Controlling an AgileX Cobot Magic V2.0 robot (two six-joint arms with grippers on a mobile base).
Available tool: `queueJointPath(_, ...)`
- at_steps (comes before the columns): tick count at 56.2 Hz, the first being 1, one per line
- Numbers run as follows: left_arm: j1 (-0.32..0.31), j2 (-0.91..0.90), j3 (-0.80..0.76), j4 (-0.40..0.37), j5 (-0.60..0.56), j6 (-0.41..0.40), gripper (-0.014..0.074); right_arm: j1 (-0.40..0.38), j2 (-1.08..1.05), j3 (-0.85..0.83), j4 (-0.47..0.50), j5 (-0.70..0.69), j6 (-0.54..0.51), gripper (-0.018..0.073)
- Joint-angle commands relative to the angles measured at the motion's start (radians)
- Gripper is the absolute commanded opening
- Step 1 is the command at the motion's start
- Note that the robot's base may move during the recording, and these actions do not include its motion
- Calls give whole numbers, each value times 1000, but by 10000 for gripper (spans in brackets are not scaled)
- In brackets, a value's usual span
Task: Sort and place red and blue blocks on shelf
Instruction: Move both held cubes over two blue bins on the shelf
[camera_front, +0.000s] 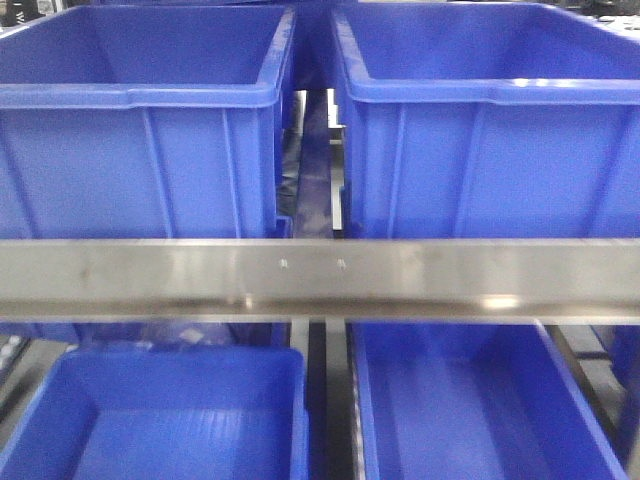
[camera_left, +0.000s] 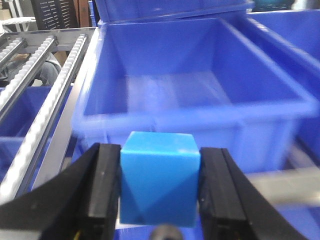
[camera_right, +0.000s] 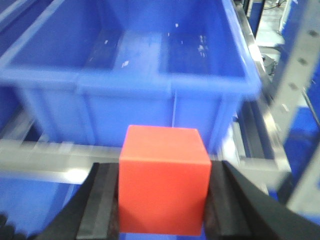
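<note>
Left claw (camera_left: 160, 192) pinches blue block (camera_left: 159, 172) — right claw (camera_right: 163, 200) pinches red block (camera_right: 164, 172); each faces an open bin (camera_left: 200, 117) straight ahead

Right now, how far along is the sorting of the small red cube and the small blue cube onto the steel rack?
Done: both pickups. The left gripper is shut on the small bright-blue matte cube, the right gripper on the small red matte cube. In hand: each cube is held facing a large deep-blue plastic bin, outside its front wall. Left: both placements; neither cube is in a bin yet.
</note>
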Motion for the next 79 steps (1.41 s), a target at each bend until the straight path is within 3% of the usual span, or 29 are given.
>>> queueJointPath(1, 2, 5, -27, 1, -89, 0, 296, -8, 6, -29, -11, -95, -7, 300)
queueJointPath(79, 2, 5, -27, 1, -89, 0, 296, -8, 6, -29, -11, -95, -7, 300)
